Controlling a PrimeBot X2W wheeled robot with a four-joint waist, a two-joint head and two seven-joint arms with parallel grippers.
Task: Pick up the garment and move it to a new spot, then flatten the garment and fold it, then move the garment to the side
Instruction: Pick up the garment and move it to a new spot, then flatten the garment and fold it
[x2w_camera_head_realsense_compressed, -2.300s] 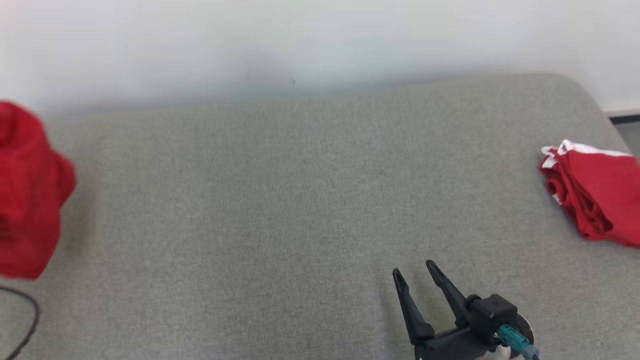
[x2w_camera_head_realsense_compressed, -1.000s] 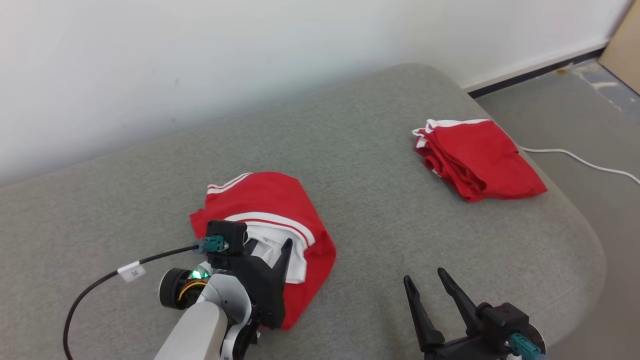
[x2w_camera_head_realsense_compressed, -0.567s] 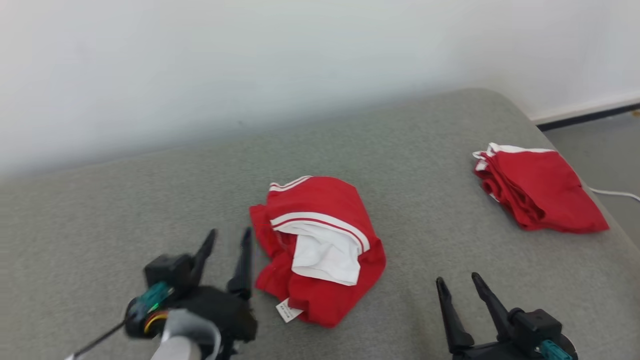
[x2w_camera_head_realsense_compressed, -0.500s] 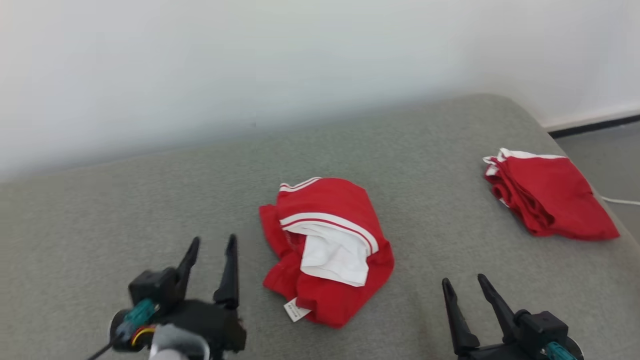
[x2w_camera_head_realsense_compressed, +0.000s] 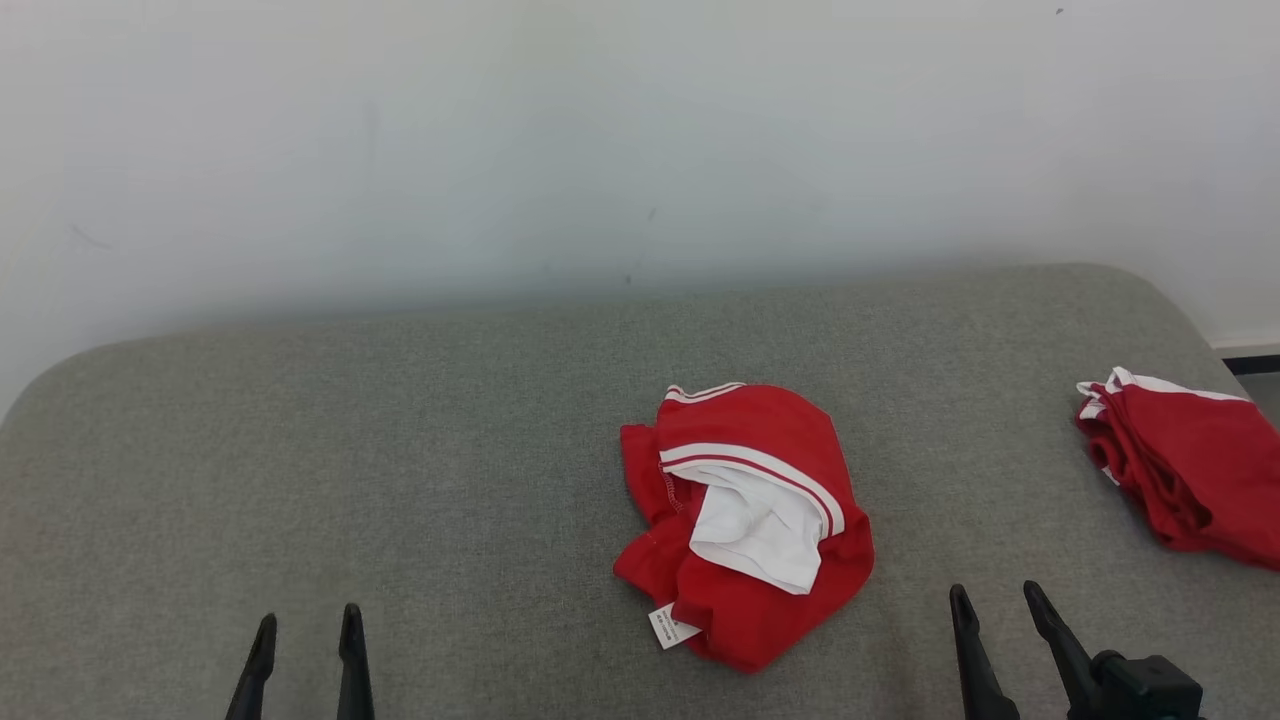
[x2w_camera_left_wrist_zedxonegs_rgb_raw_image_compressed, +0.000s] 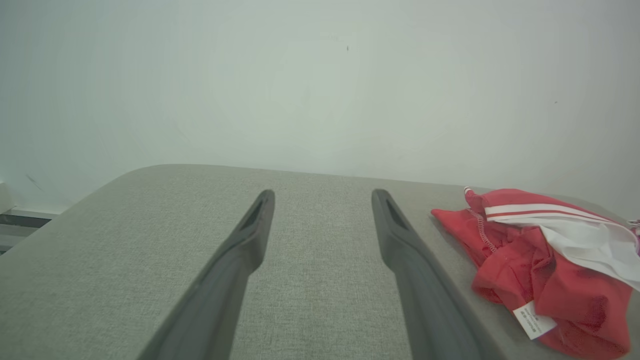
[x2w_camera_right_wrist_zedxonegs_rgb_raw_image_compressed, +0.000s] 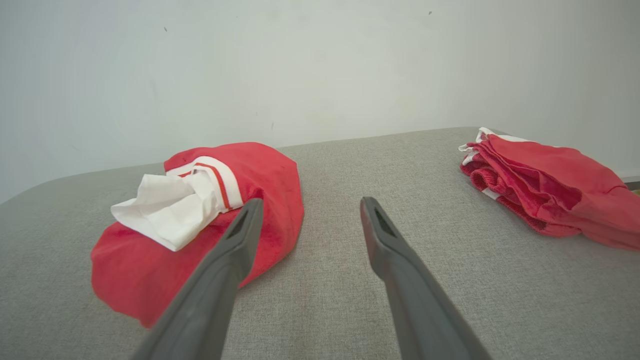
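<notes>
The head view looks from above, forward and down over the grey worktop (x2w_camera_head_realsense_compressed: 400, 450) to the white wall (x2w_camera_head_realsense_compressed: 500, 120), with the crumpled garment (x2w_camera_head_realsense_compressed: 760, 440) at centre and the folded red pile (x2w_camera_head_realsense_compressed: 1190, 470) at the right edge. The left wrist view sits low and close to the surface, facing the wall along the left fingers (x2w_camera_left_wrist_zedxonegs_rgb_raw_image_compressed: 240, 260), the garment at lower right. The right wrist view, equally low along the right fingers (x2w_camera_right_wrist_zedxonegs_rgb_raw_image_compressed: 232, 260), has the garment at centre left and the pile at right. All three share the garment.

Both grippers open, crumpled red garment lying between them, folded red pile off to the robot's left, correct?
No: the folded red pile lies to the robot's right, past the right gripper, as the head view shows. The rest holds.
</notes>
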